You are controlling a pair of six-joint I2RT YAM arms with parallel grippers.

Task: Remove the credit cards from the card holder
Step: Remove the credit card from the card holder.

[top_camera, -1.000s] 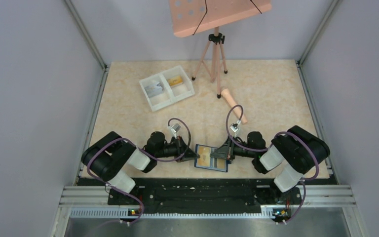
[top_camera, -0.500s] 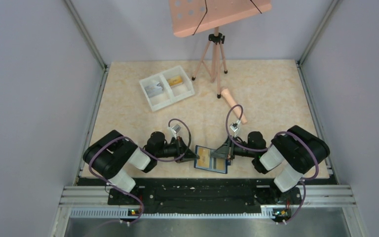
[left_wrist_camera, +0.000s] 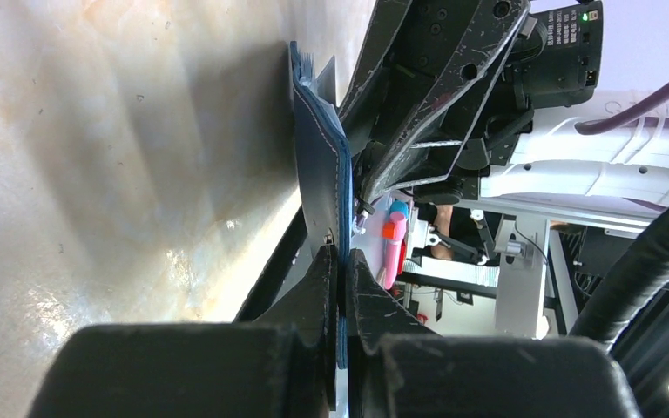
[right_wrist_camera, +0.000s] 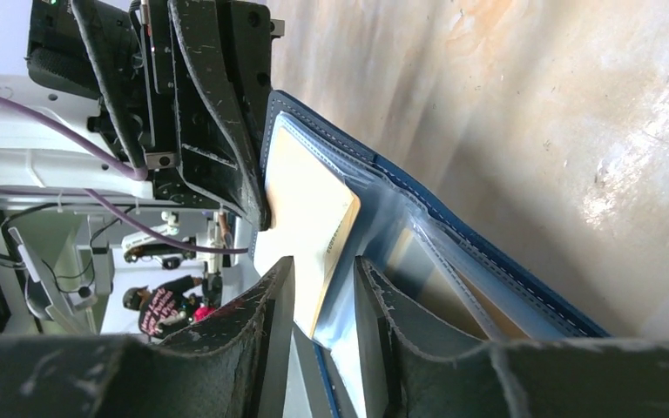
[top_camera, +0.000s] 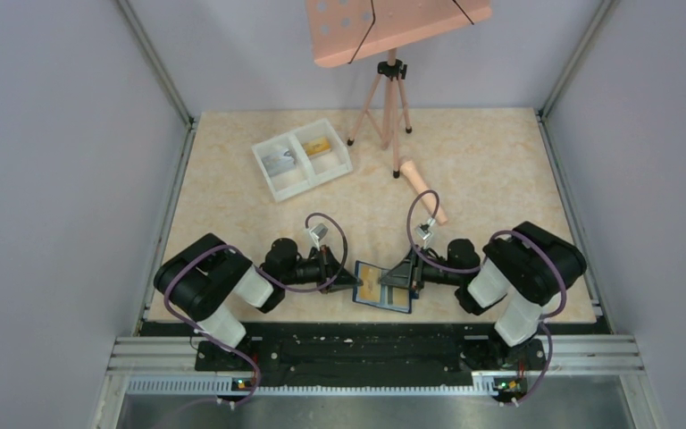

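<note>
Card holder: the blue card holder (top_camera: 382, 288) sits open at the near edge of the table (top_camera: 482, 161), between the two grippers, with its slots facing the right arm.
Left gripper: the left gripper (left_wrist_camera: 341, 258) is clenched on the card holder's blue cover edge. This most likely anchors the wallet so it does not slide when a card is pulled.
Right gripper: the right gripper (right_wrist_camera: 324, 266) has its jaws parted, one on each side of the free edge of the pale yellow card (right_wrist_camera: 309, 205). No clamp on the card is visible.
Pale yellow card: it sticks partway out of a clear slot, its far end tucked under the left gripper's fingers and its near edge in the gap between the right jaws.
Reason for the pose: the arms meet nose to nose over the wallet, so one can brace it while the other draws along the slot.
White tray: the white tray (top_camera: 272, 179) stands well away at the back left, with a grey card (top_camera: 277, 161) in one compartment and an orange card (top_camera: 320, 146) in the other, likely the drop-off point.
Progress: judging by those two cards, extraction is partly done.
Risk: a pinch on the clear sleeve instead of the card would drag the wallet.
</note>
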